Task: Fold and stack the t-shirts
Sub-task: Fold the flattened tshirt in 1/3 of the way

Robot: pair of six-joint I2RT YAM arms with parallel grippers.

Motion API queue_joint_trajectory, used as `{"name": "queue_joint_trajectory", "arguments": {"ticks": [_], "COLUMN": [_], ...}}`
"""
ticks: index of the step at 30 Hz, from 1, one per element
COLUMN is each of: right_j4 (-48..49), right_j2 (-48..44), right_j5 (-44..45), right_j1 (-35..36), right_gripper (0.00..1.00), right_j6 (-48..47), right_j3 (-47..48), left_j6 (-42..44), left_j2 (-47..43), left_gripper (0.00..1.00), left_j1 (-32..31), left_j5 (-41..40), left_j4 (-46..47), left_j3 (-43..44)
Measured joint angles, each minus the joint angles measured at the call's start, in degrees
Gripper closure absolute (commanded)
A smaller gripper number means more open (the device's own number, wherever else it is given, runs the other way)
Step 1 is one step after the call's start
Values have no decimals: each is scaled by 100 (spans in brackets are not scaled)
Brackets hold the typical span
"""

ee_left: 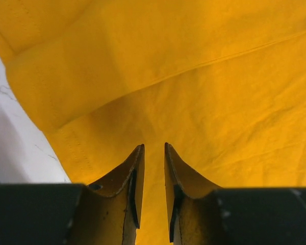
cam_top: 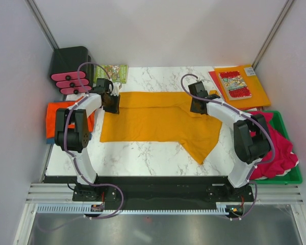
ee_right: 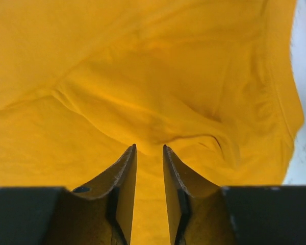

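Close up, the left gripper (ee_left: 153,145) has its jaws a little way apart over the mustard t-shirt (cam_top: 158,122), holding nothing that I can see; the right gripper (ee_right: 149,146) also shows a small gap, with cloth below it; the mustard t-shirt lies spread in the middle of the tabletop (cam_top: 143,158), one gripper at each far corner of it; crimson-pink t-shirts (cam_top: 280,148) sit piled in a green bin (cam_top: 290,178) at the right edge; a red-orange t-shirt (cam_top: 52,115) lies at the left edge.
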Motion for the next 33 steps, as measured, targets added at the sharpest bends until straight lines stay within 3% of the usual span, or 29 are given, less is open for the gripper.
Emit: {"name": "queue_joint_trajectory", "arguments": {"ticks": [10, 27, 31, 33], "right_j4": [15, 68, 66, 72], "right_j2": [-260, 723, 914, 1012], "right_j5": [-120, -96, -35, -9], "right_j1": [33, 168, 168, 168], "right_gripper": [57, 59, 67, 82], "right_j6": [42, -363, -398, -415], "right_j3": [-461, 55, 225, 317], "left_j6": [0, 0, 2, 2], "left_j2": [0, 9, 9, 9], "left_gripper": [71, 71, 71, 71], "left_j1": [2, 0, 0, 0], "left_j5": [295, 304, 302, 302], "left_j4": [98, 125, 136, 144], "left_j3": [-46, -304, -328, -361]}}
